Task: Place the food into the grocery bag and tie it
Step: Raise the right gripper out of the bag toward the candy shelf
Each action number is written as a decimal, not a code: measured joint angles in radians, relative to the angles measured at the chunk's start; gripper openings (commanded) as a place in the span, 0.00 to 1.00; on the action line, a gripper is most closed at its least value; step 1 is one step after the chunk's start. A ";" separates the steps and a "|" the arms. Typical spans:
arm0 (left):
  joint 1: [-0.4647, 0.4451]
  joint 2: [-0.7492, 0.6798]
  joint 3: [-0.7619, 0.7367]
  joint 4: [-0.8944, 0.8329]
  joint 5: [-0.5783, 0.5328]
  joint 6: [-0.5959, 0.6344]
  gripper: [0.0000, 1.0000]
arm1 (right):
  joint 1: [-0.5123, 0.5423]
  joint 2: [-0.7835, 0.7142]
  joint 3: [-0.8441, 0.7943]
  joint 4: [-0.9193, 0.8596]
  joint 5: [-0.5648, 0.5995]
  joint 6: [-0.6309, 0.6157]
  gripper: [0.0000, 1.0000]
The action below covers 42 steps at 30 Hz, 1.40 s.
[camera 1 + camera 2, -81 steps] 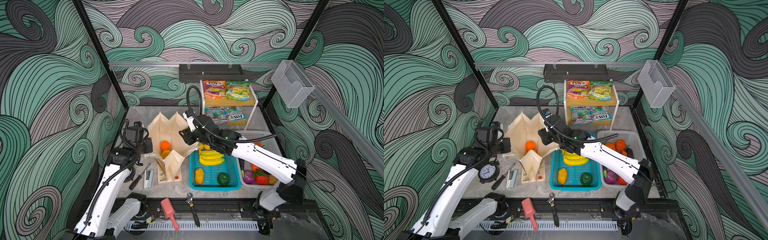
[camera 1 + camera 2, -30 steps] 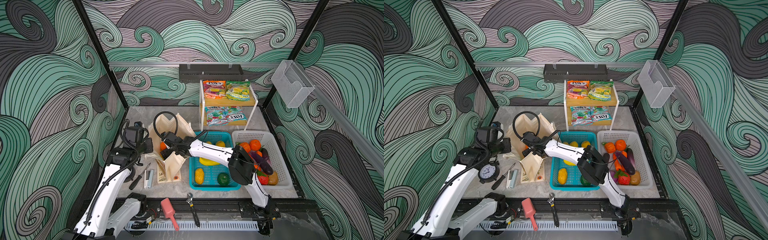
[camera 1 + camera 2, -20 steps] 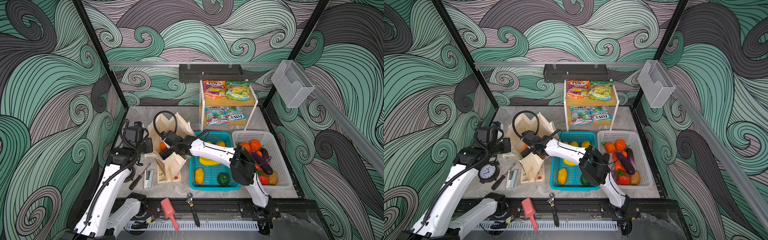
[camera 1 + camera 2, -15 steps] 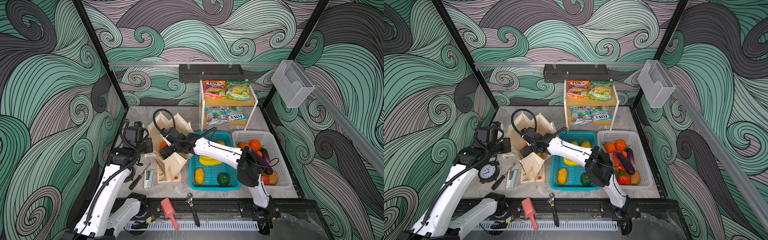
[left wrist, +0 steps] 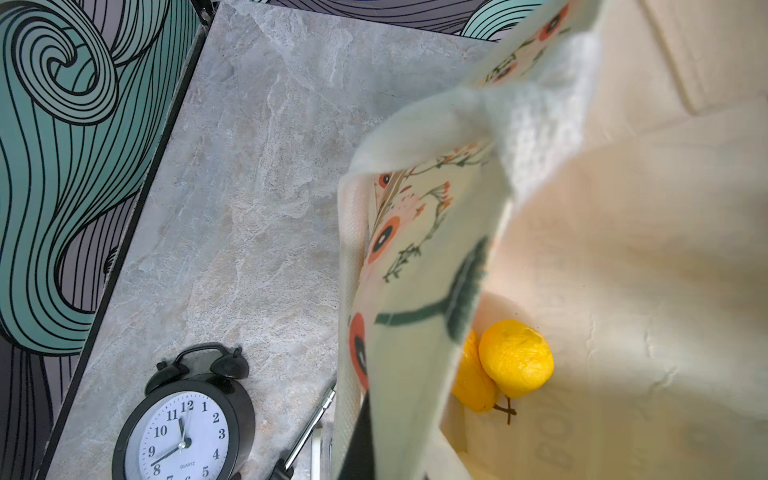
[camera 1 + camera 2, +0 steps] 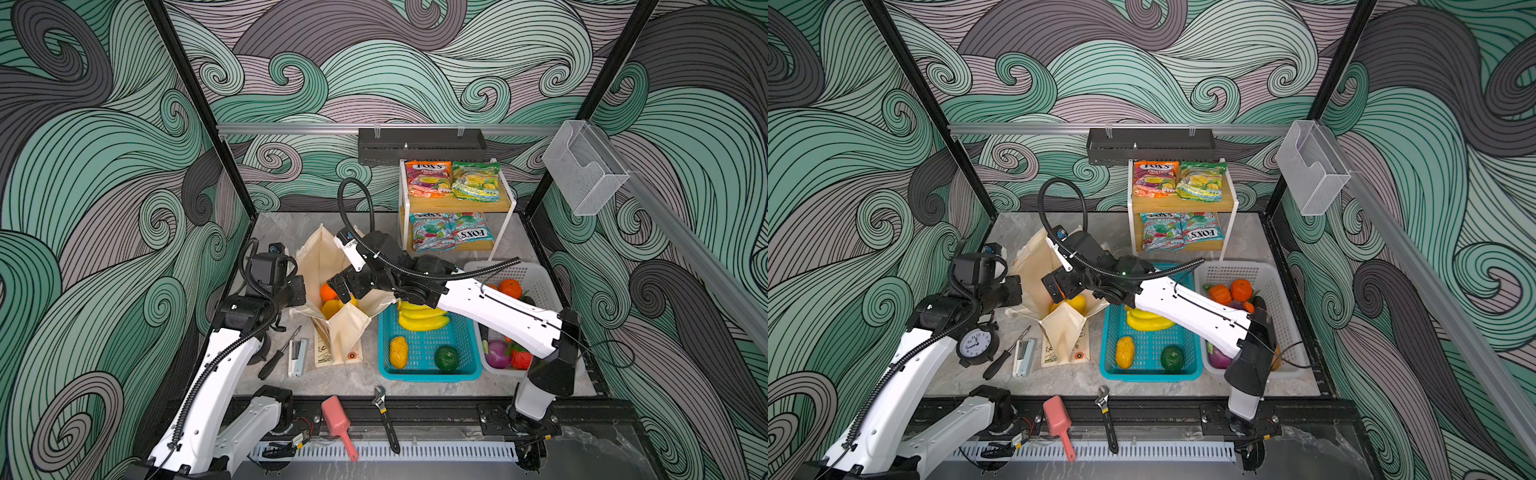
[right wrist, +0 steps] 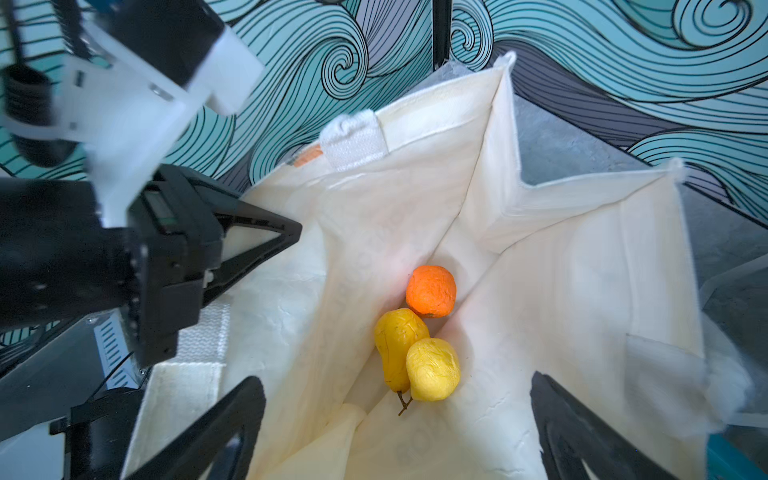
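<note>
The cream grocery bag (image 6: 322,259) (image 6: 1036,266) stands open left of the baskets. Inside it lie an orange (image 7: 431,291), a yellow pear (image 7: 397,347) and a round yellow fruit (image 7: 433,369) (image 5: 515,357). My left gripper (image 6: 300,291) (image 7: 286,230) is shut on the bag's left rim and holds it open. My right gripper (image 6: 343,291) (image 7: 397,380) hangs open over the bag's mouth with nothing between its fingers. An orange-red candy packet (image 6: 428,178) and a green one (image 6: 476,180) lie on the shelf's top board.
A teal basket (image 6: 471,372) with bananas and other fruit sits right of the bag, and a white basket (image 6: 538,274) beyond it. A black alarm clock (image 6: 976,343), a screwdriver (image 6: 276,353), a wrench (image 6: 384,415) and a pink scoop (image 6: 338,424) lie near the front.
My right gripper reached down into the bag, its jaws widened, and it has drawn back up and to the right. The left gripper has not moved.
</note>
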 measured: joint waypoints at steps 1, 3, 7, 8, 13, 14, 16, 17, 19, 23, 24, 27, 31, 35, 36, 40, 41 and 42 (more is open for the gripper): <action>0.000 0.000 0.000 0.000 0.000 0.000 0.00 | -0.002 -0.018 -0.008 0.002 0.002 -0.002 1.00; 0.000 0.000 0.000 0.000 0.000 0.000 0.00 | -0.008 -0.051 -0.027 0.002 0.006 -0.003 1.00; 0.000 0.000 0.000 0.000 0.000 0.000 0.00 | -0.046 -0.151 -0.093 0.019 0.004 -0.002 1.00; 0.000 0.000 0.000 0.000 0.000 0.000 0.00 | -0.068 -0.190 -0.113 0.028 -0.005 0.001 1.00; 0.000 0.000 0.000 0.000 0.000 0.000 0.00 | -0.181 -0.307 -0.151 0.051 -0.026 0.014 1.00; 0.000 -0.001 0.000 0.000 0.000 0.000 0.00 | -0.208 -0.328 -0.157 0.053 -0.026 0.018 1.00; 0.000 -0.001 0.000 0.000 0.000 0.000 0.00 | -0.254 -0.359 -0.167 0.056 -0.031 0.026 1.00; 0.000 -0.001 0.000 0.000 0.000 0.000 0.00 | -0.283 -0.373 -0.170 0.056 -0.041 0.030 1.00; 0.000 -0.001 0.000 0.000 0.001 0.000 0.00 | -0.333 -0.390 -0.170 0.056 -0.061 0.045 0.99; 0.000 -0.001 0.000 0.000 0.002 0.000 0.00 | -0.397 -0.394 -0.186 0.046 -0.129 0.077 0.94; 0.000 -0.001 0.000 0.000 0.002 0.000 0.00 | -0.402 -0.393 -0.207 0.046 -0.147 0.085 0.93; 0.000 -0.002 0.000 0.000 0.002 0.000 0.00 | -0.393 -0.368 -0.288 0.044 -0.219 0.112 0.89; 0.000 -0.002 0.000 0.000 0.002 0.000 0.00 | -0.356 -0.277 -0.386 0.035 -0.281 0.135 0.87; 0.000 -0.002 0.000 0.000 0.002 -0.002 0.00 | -0.307 -0.220 -0.454 0.040 -0.312 0.157 0.69; 0.000 -0.002 0.000 0.000 0.003 -0.004 0.00 | -0.296 -0.208 -0.461 0.043 -0.327 0.164 0.61; 0.000 -0.002 0.003 -0.002 0.017 -0.021 0.00 | -0.283 -0.172 -0.464 0.063 -0.360 0.187 0.15; 0.000 0.000 0.011 -0.008 0.018 -0.025 0.00 | -0.283 -0.171 -0.464 0.066 -0.359 0.188 0.10; 0.000 0.006 0.028 -0.020 0.016 -0.031 0.00 | -0.285 -0.172 -0.463 0.066 -0.356 0.194 0.07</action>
